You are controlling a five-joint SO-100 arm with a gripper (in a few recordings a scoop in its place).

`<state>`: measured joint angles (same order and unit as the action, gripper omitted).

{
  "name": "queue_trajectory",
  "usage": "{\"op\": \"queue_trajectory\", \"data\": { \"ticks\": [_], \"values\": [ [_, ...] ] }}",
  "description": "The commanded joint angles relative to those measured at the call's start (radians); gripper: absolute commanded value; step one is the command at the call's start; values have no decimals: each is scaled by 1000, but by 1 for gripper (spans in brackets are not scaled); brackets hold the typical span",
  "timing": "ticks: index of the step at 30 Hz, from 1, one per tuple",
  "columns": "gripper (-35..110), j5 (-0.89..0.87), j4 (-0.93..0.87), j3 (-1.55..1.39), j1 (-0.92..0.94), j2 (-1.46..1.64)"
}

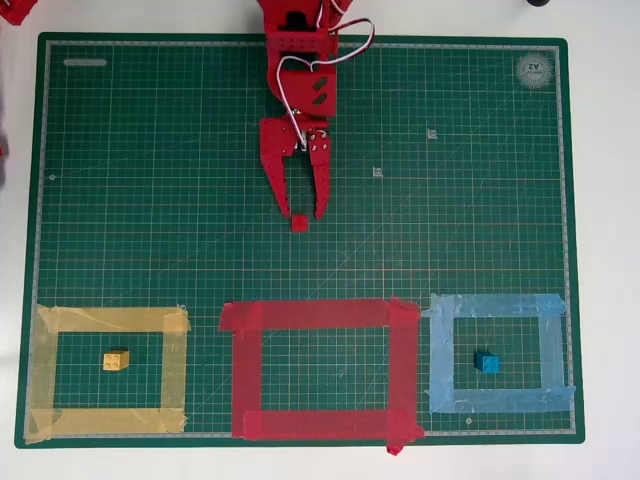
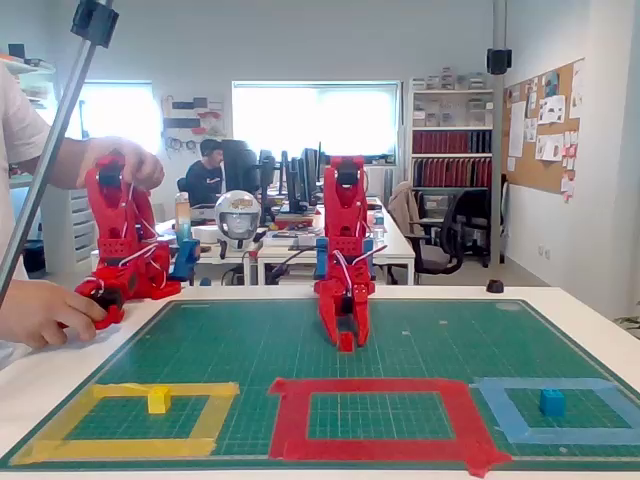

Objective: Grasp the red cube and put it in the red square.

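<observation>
The red cube (image 1: pixel 299 222) sits on the green mat, above the red square (image 1: pixel 320 312) as the overhead view shows it. My red gripper (image 1: pixel 302 212) points down at the cube, and its fingers stand apart, wider than the cube. The cube lies right at the fingertips, just past the gap between them; I cannot tell whether they touch it. In the fixed view the gripper (image 2: pixel 345 338) is low over the mat with the red cube (image 2: pixel 346 343) at its tips. The red square (image 2: pixel 375 390) lies nearer the camera, with nothing inside it.
A yellow cube (image 1: pixel 116 360) lies inside the yellow tape outline (image 1: pixel 110 320) at the left. A blue cube (image 1: pixel 488 363) lies inside the light blue outline (image 1: pixel 495 305) at the right. The green mat (image 1: pixel 150 200) ends at a white table border.
</observation>
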<state>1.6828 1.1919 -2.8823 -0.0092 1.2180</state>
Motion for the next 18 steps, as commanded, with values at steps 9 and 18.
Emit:
{"op": "queue_trajectory", "data": {
  "ticks": [9, 18],
  "values": [
    [17, 12, 44, 44, 6, -6],
    [17, 11, 44, 57, 11, -12]
  ]
}}
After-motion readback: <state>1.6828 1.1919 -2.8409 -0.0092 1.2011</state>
